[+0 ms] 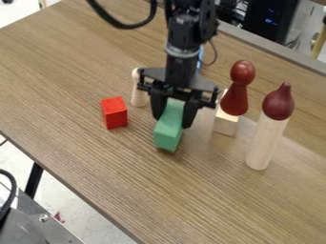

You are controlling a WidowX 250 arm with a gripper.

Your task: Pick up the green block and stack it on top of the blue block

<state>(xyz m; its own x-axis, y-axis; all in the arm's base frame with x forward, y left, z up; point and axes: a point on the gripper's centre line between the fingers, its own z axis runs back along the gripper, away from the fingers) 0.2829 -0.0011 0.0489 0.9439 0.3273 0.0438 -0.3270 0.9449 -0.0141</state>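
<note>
Held: green block | near: red block, pale peg, maroon pawn

The green block looks matt, the dark-red figure smooth and glossy.

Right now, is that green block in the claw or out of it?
In. The green block sits between the two fingers of the claw, one on each side, its lower end sticking out below.
</note>
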